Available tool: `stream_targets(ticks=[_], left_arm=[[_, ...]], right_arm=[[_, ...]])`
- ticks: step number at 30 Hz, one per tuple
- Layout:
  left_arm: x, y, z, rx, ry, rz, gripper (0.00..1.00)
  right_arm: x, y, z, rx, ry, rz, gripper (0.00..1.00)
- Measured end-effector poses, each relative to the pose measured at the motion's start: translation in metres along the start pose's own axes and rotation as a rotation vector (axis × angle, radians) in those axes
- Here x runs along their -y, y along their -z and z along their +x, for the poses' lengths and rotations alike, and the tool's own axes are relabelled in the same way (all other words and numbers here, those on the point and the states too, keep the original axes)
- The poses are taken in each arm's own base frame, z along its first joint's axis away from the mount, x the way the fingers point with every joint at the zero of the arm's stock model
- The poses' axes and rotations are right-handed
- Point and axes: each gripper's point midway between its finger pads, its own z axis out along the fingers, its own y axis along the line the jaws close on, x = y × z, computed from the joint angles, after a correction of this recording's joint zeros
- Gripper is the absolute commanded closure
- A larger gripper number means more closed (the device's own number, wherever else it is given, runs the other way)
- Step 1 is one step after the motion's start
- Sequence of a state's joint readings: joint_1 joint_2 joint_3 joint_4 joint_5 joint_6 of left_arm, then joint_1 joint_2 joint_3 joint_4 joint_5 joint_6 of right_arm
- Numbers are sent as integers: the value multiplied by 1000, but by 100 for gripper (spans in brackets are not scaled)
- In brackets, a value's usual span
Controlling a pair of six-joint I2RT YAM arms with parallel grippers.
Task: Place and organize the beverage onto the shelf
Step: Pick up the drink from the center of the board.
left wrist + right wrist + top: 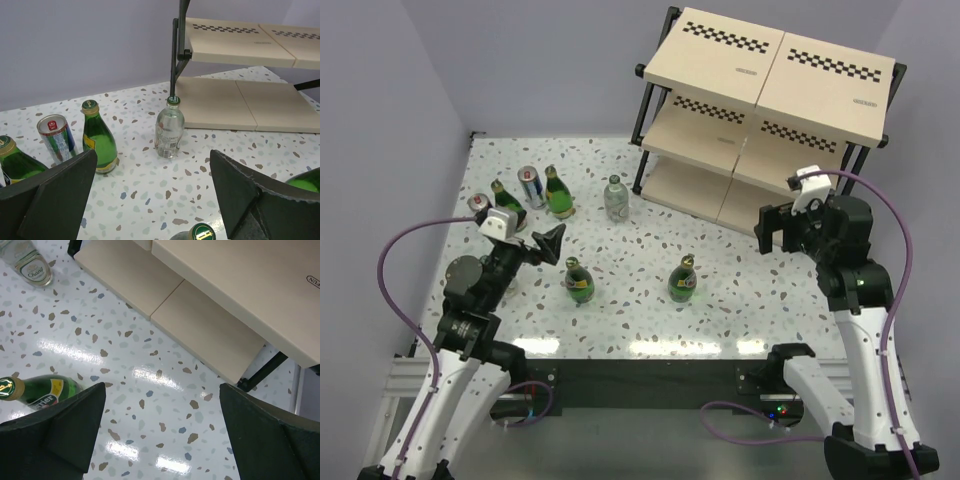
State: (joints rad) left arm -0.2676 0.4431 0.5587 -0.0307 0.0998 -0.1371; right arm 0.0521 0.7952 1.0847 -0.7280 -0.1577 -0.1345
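**Drinks on tabletop, none shelved; both grippers wide and empty**

Shelf [720, 55] stands at the far right of the table [640, 325]. No drink is on any board that shows, so I judge the task is at its start.

All visible drinks are upright on the table. Back-left cluster: slim can [530, 186], second can [480, 204] half hidden by the wrist camera, left green bottle [506, 202], green bottle beside the can [558, 195]. Clear bottle [615, 197] stands alone, just beside the shelf's left post. Near-left green bottle [579, 283] and near-right green bottle [684, 282] sit mid-table, well apart. Anything behind the left arm is hidden.

Left gripper [548, 240] has its jaws fully apart with nothing between them. It hovers between the cluster and the near-left bottle. Its wrist view centres the clear bottle, but the near-right green bottle is likely the first pick.

Right gripper [775, 228] has its jaws spread too, empty. It hangs just in front of the shelf's lower boards, looking down. Probably it is on its way to pick the near-right green bottle.

Risk: the cluster is tight, and wide jaws could tip a neighbour.
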Motion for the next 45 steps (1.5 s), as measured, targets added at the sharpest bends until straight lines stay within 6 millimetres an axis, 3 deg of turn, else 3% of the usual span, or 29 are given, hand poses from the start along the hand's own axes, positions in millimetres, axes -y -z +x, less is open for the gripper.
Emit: stream_targets(ticks=[5, 13, 20, 28, 40, 45], left_arm=[[3, -3, 5, -20, 2, 17, 0], [12, -6, 7, -29, 2, 76, 0], [20, -8, 11, -43, 5, 120, 0], [25, -10, 16, -61, 8, 151, 0], [27, -10, 14, -55, -2, 169, 0], [29, -9, 13, -52, -9, 179, 0]], right_arm=[[-8, 2, 2, -4, 48, -54, 1], [-88, 27, 15, 23, 339, -613, 1], [-128, 40, 22, 53, 440, -942, 1], [-167, 22, 40, -12, 545, -1132, 1], [-177, -39, 54, -97, 582, -1116, 13], [-184, -49, 62, -109, 619, -1114, 18]])
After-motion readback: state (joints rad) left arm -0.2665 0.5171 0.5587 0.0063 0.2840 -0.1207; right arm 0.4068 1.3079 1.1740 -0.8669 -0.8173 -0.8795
